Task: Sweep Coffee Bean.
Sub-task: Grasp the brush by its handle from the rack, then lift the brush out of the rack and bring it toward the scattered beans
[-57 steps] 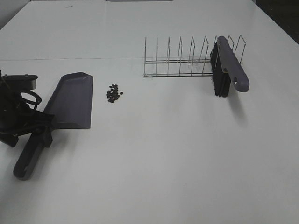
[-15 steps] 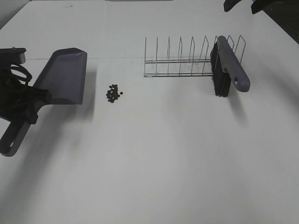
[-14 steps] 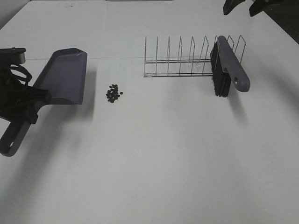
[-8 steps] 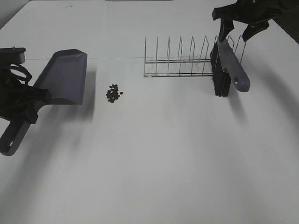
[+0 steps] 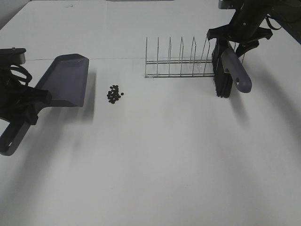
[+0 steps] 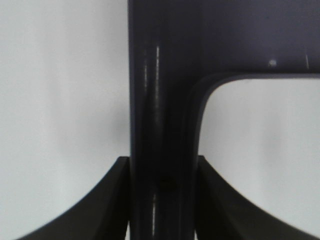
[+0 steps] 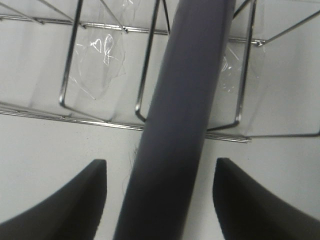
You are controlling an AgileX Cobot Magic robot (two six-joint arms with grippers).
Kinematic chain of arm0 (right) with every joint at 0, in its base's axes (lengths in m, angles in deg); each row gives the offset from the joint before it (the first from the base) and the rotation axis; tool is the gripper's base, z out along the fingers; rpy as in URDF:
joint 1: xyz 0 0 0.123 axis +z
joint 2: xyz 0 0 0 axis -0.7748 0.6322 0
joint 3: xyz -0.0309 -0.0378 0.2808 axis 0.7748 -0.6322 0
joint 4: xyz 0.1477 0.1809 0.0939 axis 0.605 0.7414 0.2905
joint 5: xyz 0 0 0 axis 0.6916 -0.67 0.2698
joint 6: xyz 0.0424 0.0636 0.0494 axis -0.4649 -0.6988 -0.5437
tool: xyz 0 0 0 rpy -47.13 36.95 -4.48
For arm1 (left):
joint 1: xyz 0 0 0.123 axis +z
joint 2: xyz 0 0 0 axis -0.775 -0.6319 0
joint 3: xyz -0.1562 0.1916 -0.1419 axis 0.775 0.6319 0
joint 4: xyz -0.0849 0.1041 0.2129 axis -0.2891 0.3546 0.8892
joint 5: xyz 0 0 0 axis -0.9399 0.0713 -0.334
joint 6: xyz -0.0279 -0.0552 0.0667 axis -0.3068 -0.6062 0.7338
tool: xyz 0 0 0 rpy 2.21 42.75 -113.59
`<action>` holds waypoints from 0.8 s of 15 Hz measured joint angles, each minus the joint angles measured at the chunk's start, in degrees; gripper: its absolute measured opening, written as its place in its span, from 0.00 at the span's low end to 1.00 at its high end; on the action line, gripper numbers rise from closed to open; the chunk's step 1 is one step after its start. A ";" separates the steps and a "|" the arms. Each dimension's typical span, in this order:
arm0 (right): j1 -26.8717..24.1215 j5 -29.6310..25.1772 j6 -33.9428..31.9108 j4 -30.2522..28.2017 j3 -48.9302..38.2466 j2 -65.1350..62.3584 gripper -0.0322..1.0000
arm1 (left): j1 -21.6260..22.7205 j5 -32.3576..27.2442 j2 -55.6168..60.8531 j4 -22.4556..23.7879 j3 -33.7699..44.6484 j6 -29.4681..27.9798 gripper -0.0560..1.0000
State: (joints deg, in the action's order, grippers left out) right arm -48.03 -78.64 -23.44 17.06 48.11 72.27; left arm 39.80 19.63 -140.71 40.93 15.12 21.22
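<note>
The coffee beans (image 5: 114, 94) lay in a small tight cluster on the white table (image 5: 164, 155), to the left of the wire rack (image 5: 181, 63) and nearer the front edge than it. They sat near the open front edge of the grey-purple dustpan (image 5: 63, 87) but apart from it, with bare table between them.

The left gripper (image 5: 29, 112) was closed on the dustpan's handle. In the left wrist view its two dark fingers (image 6: 105, 205) pressed against either side of the handle, with no gap showing. The pan appeared to be held clear of the table, with a soft shadow on the surface beside and in front of it.

At the right end of the rack stood the brush (image 5: 233, 66), black bristles pointing down and its grey-purple handle slanting forward over the table. The right gripper (image 5: 233, 40) hovered over the upper part of that handle with its jaws spread wide. In the right wrist view the handle ran between the fingers (image 7: 87, 200), with table visible on both sides, so they gripped nothing
</note>
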 joint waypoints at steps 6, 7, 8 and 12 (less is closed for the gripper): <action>-0.11 -0.74 -2.58 -0.69 0.57 0.80 0.31 | 0.00 0.00 0.00 0.00 0.00 0.00 0.36; -0.11 -2.06 -3.38 -0.69 1.72 0.80 0.31 | 0.00 0.00 0.00 0.00 0.00 0.00 0.36; 0.00 -2.75 -4.35 -0.69 2.98 0.74 0.31 | 0.00 0.00 0.00 0.00 0.00 0.00 0.36; -0.06 -3.50 -5.44 -0.34 4.81 -3.50 0.31 | 0.00 0.00 0.00 0.00 0.00 0.00 0.36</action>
State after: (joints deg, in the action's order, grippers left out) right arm -48.09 -82.13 -28.89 16.72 52.92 68.77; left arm 39.80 19.63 -140.71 40.93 15.12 21.22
